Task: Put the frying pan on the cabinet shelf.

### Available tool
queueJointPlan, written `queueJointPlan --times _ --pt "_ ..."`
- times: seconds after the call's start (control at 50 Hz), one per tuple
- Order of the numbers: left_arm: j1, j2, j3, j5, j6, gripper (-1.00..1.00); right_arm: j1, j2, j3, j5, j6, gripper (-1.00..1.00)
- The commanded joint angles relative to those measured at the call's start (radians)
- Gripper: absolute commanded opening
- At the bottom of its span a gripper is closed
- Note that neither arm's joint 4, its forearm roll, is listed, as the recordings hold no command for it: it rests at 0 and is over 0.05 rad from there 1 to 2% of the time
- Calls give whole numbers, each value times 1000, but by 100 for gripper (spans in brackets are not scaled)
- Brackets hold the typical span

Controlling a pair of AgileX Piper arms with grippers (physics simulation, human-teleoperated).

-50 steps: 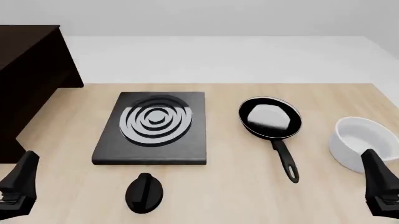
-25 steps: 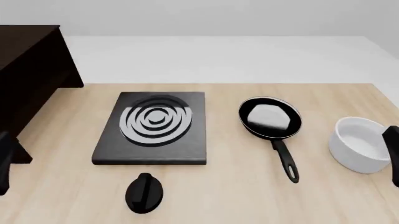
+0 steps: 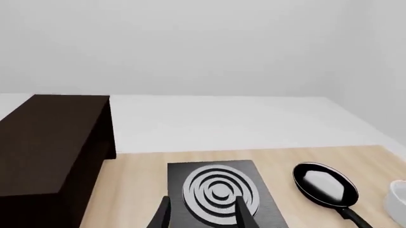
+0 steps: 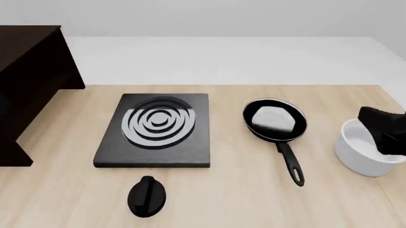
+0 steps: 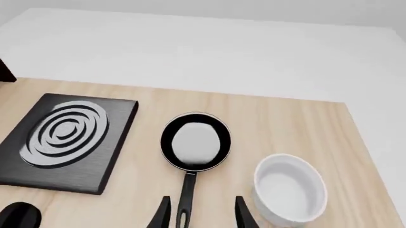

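**Right arm lines up on the pan handle**

The frying pan (image 4: 275,119) sits flat on the table (image 4: 241,199), just to the right of the stove plate (image 4: 154,129), its long handle (image 4: 289,164) pointing back toward the arms. To the pan's right stands the white bowl (image 4: 368,147), close by but not touching. The cabinet shelf (image 4: 28,85) looms well to the left of the stove plate, on the far side from the pan, so there is a long carry ahead.

The right gripper (image 5: 198,213) has its fingers spread apart, and in its own wrist view the end of the handle lies right between them. Nothing is held yet. The left gripper (image 3: 201,216) also shows parted fingers, looking out over the stove plate, and carries nothing.

For a clean pick, I'd say come straight down with the handle centred between the fingers, stay clear of the bowl, and close firmly, since a thin handle with a heavy head will want to twist. A black knob-like object (image 4: 147,195) lies in front of the stove plate; lift high enough to pass over all of it.
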Motion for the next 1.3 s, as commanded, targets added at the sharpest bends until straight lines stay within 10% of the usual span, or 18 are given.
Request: queueJointPlan --times 0.02,0.2,0.8,1.3 --pt "-33 34 -83 50 7 100 88 211 -37 73 33 100" --pt "-103 74 -115 37 31 100 138 370 -93 155 126 100" --pt "-84 39 -82 35 -20 100 17 775 -138 -40 -38 100" --pt "-71 32 -82 36 -20 100 84 889 -83 -142 -9 100"
